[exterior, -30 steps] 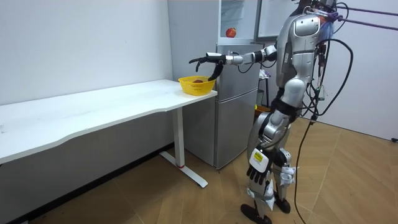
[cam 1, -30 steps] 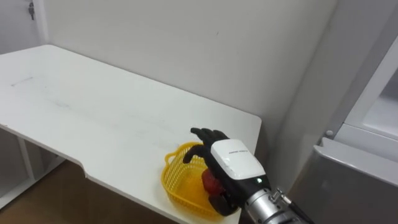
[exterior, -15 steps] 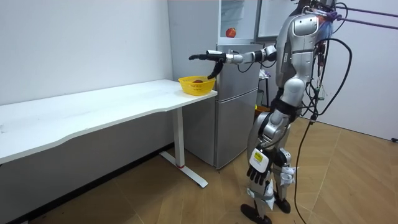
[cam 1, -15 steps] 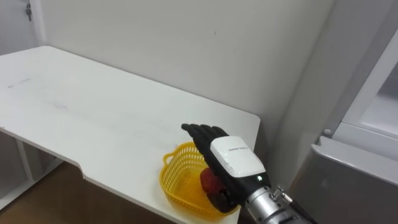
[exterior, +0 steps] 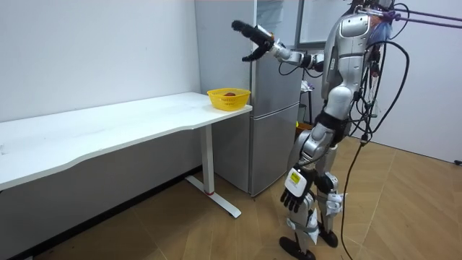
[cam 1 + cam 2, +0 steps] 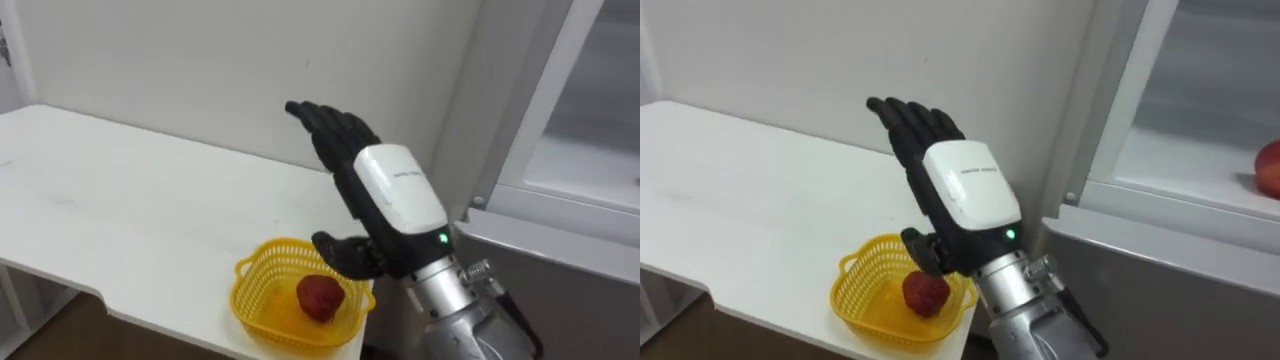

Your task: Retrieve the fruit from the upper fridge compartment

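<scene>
Stands upright in the room view. Holds the right arm stretched forward and up, right hand (image 6: 391,197) at about shoulder height, back toward the head, fingers straight and close together, thumb spread underneath, gripping nothing. Lets the left hand (image 5: 295,193) hang low beside the thigh, fingers loose.

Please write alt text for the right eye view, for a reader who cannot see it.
The robot's right hand, open, is raised above a yellow basket that holds a red fruit, at the corner of a white table. To the right, the open fridge shows a second red fruit on its shelf.
</scene>
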